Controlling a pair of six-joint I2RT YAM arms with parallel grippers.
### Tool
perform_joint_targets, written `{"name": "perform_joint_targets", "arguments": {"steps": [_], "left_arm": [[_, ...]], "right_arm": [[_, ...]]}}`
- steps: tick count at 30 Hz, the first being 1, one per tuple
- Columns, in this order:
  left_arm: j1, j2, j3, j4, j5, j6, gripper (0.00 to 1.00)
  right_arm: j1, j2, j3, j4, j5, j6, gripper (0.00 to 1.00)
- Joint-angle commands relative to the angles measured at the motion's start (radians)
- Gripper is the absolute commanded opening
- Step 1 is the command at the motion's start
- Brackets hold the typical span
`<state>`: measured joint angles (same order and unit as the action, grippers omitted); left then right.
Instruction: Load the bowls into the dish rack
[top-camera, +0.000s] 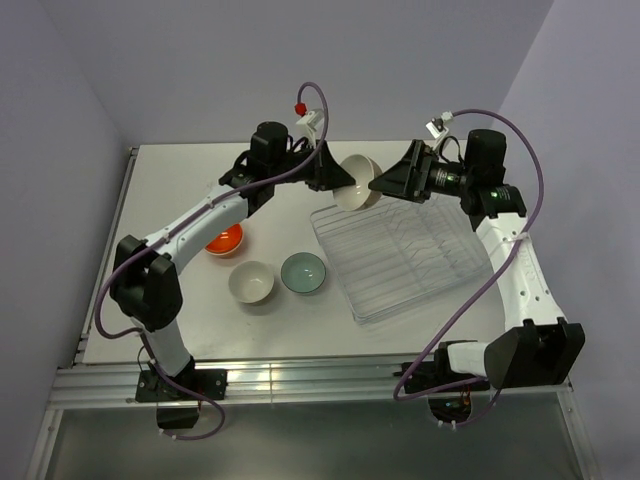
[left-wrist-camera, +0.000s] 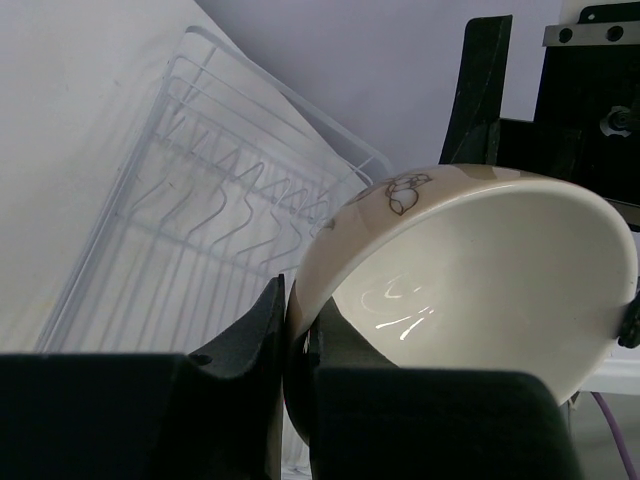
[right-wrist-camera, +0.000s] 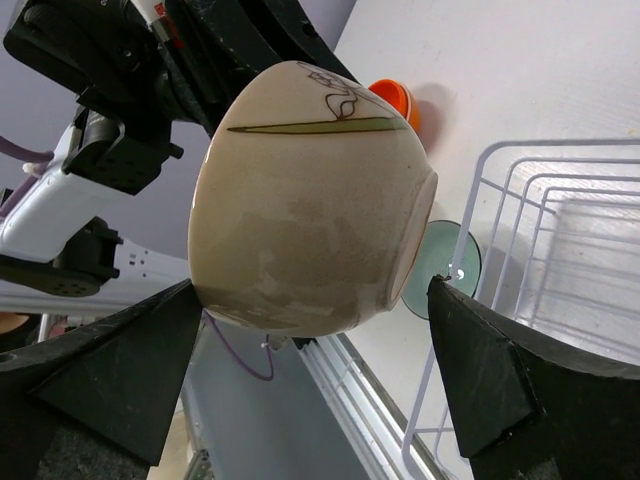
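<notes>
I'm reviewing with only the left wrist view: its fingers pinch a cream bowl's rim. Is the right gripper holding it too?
Observer: No. The right gripper is wide open, straddling the held cream bowl; only the left gripper grips it.
Reviewer: Where is it relative to the rack?
Observer: In the air above the far left corner of the dish rack, in the top view.
Reviewer: Other bowls?
Observer: Three on the table, left of the rack: orange bowl, second cream bowl, mint bowl.

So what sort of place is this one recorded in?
Probably a robot test cell, not a kitchen: a white table boxed in by plain lilac walls, two arms bolted to a metal rail, and just a dish rack and bowls as props.
</notes>
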<state>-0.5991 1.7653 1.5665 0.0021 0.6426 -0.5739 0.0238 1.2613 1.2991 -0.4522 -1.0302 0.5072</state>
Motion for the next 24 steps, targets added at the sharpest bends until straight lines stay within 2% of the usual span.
{"name": "perform_joint_targets", "arguments": {"steps": [1,11,13,17,18,22,23,24], "left_arm": [[-0.004,-0.023,0.043,0.15,0.058,-0.073,0.0],[-0.022,0.006,0.053,0.174,0.052,-0.103,0.0],[-0.031,0.014,0.055,0.173,0.052,-0.104,0.0],[-0.034,0.023,0.056,0.171,0.051,-0.106,0.0],[-0.033,0.023,0.053,0.173,0.051,-0.107,0.0],[-0.034,0.026,0.046,0.171,0.054,-0.122,0.0],[-0.033,0.029,0.044,0.17,0.057,-0.126,0.0],[-0.033,0.033,0.043,0.17,0.06,-0.13,0.0]], "right_arm": [[0.007,0.015,-0.015,0.061,-0.041,0.028,1.0],[0.03,0.036,-0.057,0.093,-0.047,0.05,0.99],[0.033,0.038,-0.058,0.098,-0.048,0.047,0.96],[0.033,0.038,-0.06,0.092,-0.038,0.037,0.82],[0.033,0.038,-0.06,0.096,-0.036,0.036,0.74],[0.033,0.038,-0.067,0.11,-0.031,0.033,0.54],[0.033,0.038,-0.064,0.109,-0.03,0.028,0.41],[0.033,0.039,-0.063,0.109,-0.03,0.022,0.34]]}}
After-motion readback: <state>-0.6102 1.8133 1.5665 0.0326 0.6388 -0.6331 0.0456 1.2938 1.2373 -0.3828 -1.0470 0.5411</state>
